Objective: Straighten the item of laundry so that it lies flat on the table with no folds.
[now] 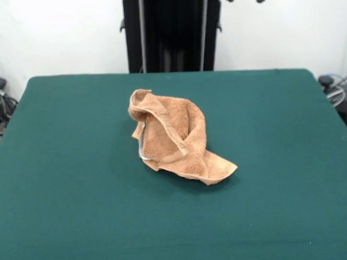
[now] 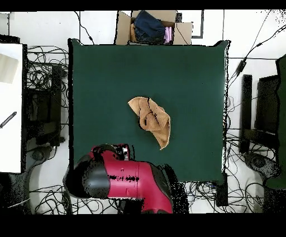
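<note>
A white wall stands behind the table (image 1: 60, 169), which is covered in dark green cloth. The towel (image 1: 173, 138) lies crumpled near the centre of the table, bunched into a raised heap with several folds. One corner spreads flat toward the near right in the front view. A pale strip shows along its left edge in that view. In the overhead view the towel (image 2: 151, 118) sits clear of all table edges. The arm (image 2: 125, 179) is drawn back over the robot-side edge, well apart from the towel. Gripper state: open. A cardboard box (image 2: 153, 27) holding dark fabric stands beyond the opposite table edge. Cables lie on the floor around the table
</note>
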Controlling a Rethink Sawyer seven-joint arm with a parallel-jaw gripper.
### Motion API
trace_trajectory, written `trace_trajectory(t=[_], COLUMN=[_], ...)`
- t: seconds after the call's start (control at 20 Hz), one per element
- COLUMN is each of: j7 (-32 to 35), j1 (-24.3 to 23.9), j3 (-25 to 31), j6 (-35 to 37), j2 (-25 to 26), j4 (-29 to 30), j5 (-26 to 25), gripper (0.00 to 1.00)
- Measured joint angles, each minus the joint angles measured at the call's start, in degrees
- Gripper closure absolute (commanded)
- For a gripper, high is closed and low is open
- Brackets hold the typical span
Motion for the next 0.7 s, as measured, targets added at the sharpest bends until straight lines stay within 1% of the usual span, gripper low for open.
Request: trace_trajectory(t=[0.7], j7=[0.0], j1=[-0.3], j3=[0.0], j6=[0.0], j2=[3.1], j4=[-2.1], j5=[0.0], gripper=[0.00])
